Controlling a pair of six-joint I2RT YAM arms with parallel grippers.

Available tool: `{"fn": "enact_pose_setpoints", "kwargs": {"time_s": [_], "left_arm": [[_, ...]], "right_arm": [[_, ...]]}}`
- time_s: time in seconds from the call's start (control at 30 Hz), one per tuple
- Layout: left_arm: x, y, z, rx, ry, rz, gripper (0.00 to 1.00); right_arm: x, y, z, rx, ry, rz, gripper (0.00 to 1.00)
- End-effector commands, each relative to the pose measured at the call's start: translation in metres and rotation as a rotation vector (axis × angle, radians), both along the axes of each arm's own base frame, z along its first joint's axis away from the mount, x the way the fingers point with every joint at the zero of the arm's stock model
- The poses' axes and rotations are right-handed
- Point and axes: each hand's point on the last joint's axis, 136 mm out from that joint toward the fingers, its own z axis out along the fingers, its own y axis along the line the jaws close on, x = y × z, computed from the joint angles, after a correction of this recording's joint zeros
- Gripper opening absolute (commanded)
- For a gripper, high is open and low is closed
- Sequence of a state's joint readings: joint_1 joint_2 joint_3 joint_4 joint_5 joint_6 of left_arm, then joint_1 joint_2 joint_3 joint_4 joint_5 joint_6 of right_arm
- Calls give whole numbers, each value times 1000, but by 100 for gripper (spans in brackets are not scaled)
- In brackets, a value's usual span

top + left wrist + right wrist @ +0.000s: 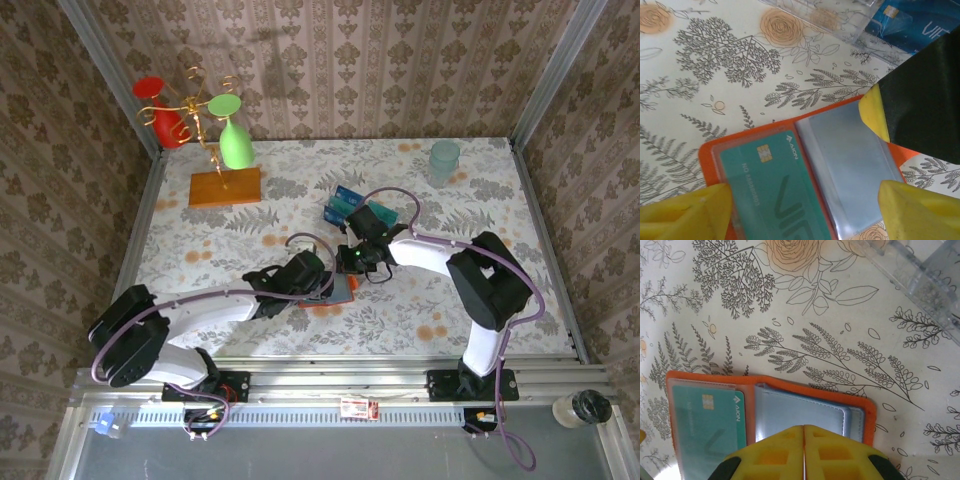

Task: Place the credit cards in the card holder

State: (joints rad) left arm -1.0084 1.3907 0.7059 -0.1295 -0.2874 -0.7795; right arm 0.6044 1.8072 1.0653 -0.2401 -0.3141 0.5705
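Tabletop (pixel 536 263): floral cloth; damask-papered walls (pixel 400 60) around.
Card holder (pixel 343 290): lay open at 6 o'clock, teal credit card (pixel 775 190) in its left pocket.
Left gripper (pixel 805 212): spread wide across the holder.
Right gripper (pixel 804 450): closed, empty, tips on the grey-blue pocket.

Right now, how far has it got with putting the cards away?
Done: one teal card looks tucked into a pocket of the open card holder. In hand: no card; the left jaws stand open over the holder, the right jaws are shut at its edge. Left: blue cards wait outside it; the other pocket is empty.
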Motion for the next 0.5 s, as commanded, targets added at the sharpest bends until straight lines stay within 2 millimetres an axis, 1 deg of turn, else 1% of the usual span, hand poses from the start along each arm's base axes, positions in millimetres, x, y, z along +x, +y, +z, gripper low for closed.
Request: {"fn": "enact_pose_setpoints", "kwargs": {"time_s": [0.0, 0.13, 0.27, 0.47], "left_arm": [[-1, -1, -7, -39, 3, 30, 78], [-3, -1, -18, -42, 10, 26, 79], [-3, -3, -28, -22, 18, 11, 80], [-3, -1, -38, 8, 26, -4, 81]], "right_arm": [[0, -4, -8, -31, 15, 17, 8], [-3, -3, -15, -25, 36, 25, 8], [-11, 3, -22, 7, 66, 30, 8], [-21, 15, -25, 51, 89, 30, 8]]}}
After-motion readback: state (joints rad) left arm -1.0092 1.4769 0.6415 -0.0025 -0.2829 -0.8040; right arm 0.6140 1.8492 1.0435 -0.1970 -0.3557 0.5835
